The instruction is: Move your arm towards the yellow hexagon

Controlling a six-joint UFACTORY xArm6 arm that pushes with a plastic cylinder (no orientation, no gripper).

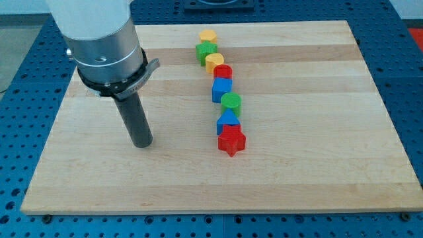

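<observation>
The yellow hexagon (208, 36) lies at the top of a column of blocks near the board's middle. Below it come a green block (206, 51), a yellow block (214, 63), a red cylinder (223, 72), a blue block (222, 89), a green cylinder (231, 102), a blue triangle (228, 121) and a red star (231, 141). My tip (141, 143) rests on the board well to the view's left of the column, level with the red star and far below and left of the yellow hexagon.
The wooden board (317, 158) sits on a blue perforated table (410, 79). The arm's grey body (99, 39) fills the view's top left above the rod.
</observation>
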